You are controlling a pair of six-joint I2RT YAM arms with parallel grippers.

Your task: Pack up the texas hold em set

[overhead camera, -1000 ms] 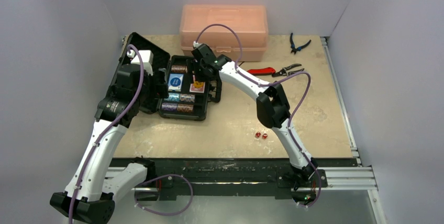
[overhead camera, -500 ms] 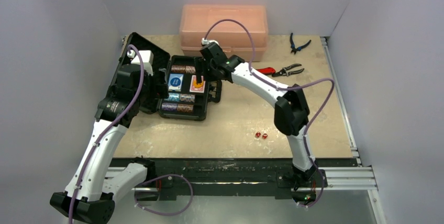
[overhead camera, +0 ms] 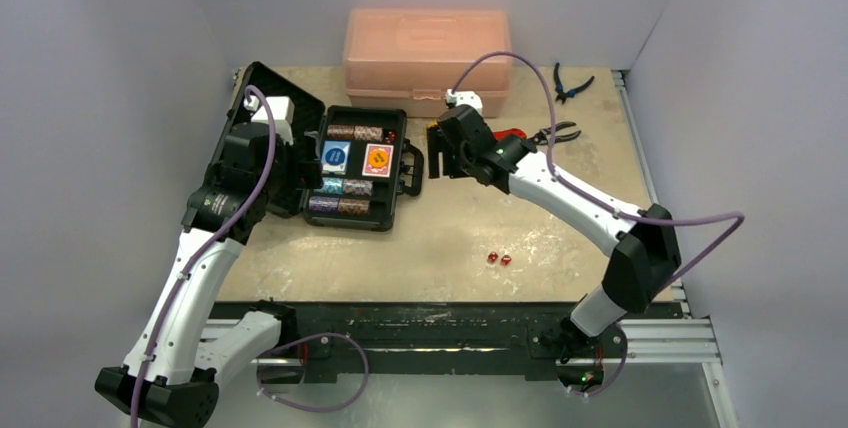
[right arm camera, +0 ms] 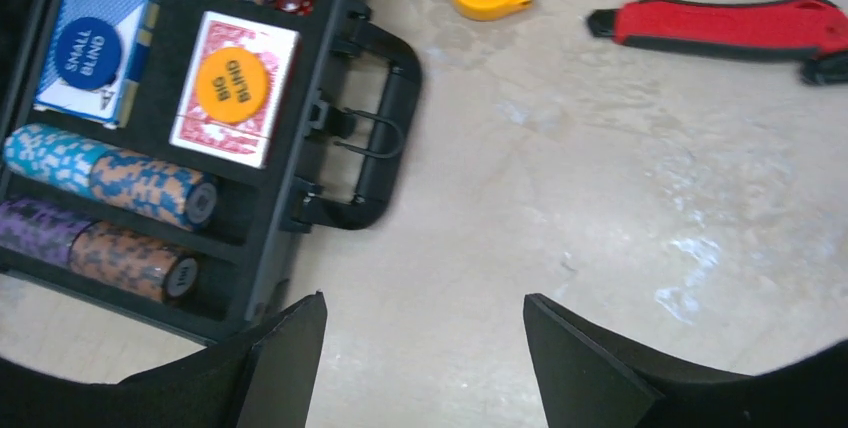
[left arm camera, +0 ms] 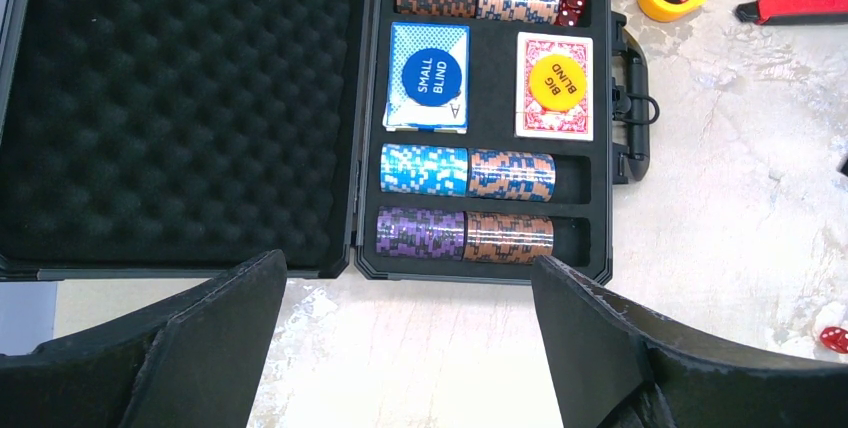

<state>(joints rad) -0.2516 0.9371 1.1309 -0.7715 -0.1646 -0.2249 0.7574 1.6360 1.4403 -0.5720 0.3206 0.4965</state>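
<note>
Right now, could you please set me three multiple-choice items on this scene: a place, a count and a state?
1. Where does the yellow disc lie? A on the red deck; B on the table; C in the right gripper.
2. How many red dice lie on the table? A none; B two; C four.
3. The right gripper is: A open and empty; B shut on a die; C shut on the disc.
Key: 1 A, it rests on the red card back; 2 B, a pair lies there; 3 A, its jaws stand apart, holding nothing.
</note>
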